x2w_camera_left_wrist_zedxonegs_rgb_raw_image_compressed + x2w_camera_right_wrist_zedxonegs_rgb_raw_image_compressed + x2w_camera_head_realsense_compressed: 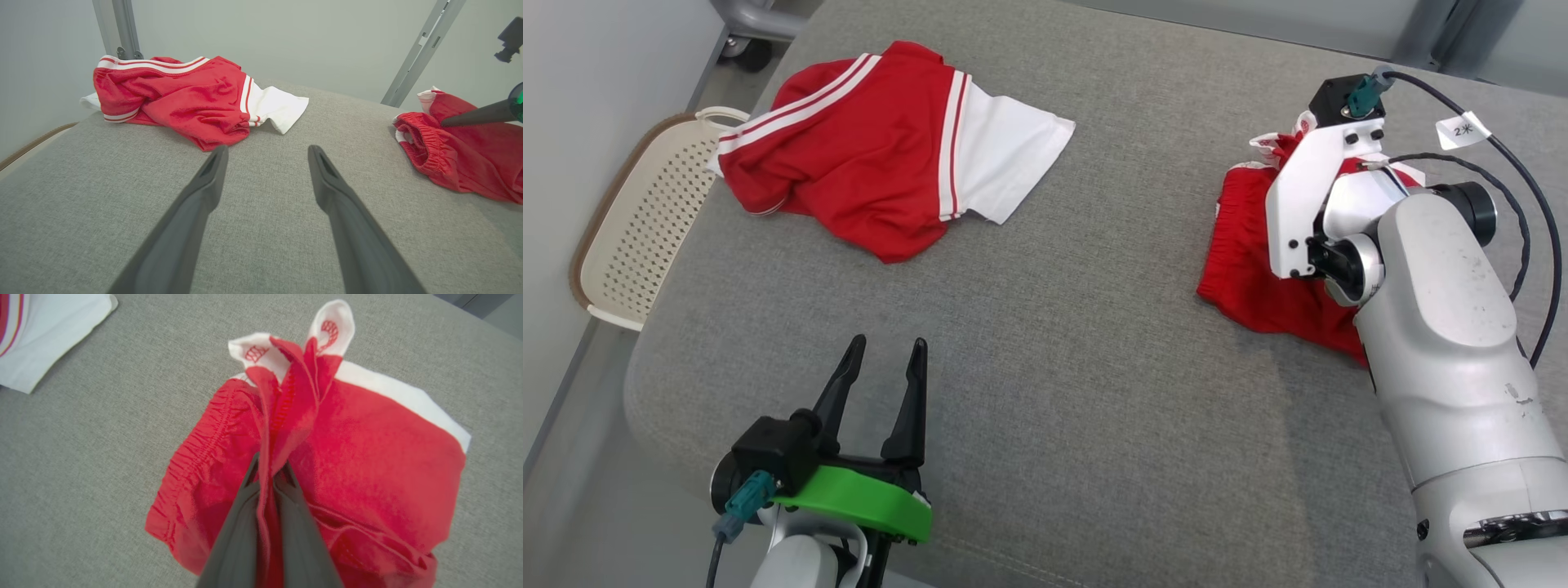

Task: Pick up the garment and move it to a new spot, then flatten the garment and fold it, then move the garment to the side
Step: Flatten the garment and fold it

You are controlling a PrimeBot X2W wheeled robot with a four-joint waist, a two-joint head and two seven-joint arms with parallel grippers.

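The red shorts (pixel 1245 261) lie on the grey pad (pixel 1094 367), at about 3 o'clock in the head view. This is the garment for the job. The right gripper (pixel 269 469) points down on them from above. Its two dark fingers are pressed close together, and a fold of red cloth is pinched between them. The fold stands up like a little ridge, and two white corners poke up past the tips at 12 o'clock in the right wrist view. I think it is about to let go of the fold and leave the shorts on the pad. The rest of the shorts rests on the pad.

The left gripper (pixel 888 343) sits at 7 o'clock, near the robot. Its fingers are spread wide and hold nothing. It seems to sit back there to be out of the way, but ready to help flatten.

A red and white shirt (pixel 866 163) lies crumpled at 11 o'clock, well apart from the shorts. A pale basket (pixel 629 220) sits off the pad's edge at 9 o'clock. The bare middle of the pad looks like a good new spot.
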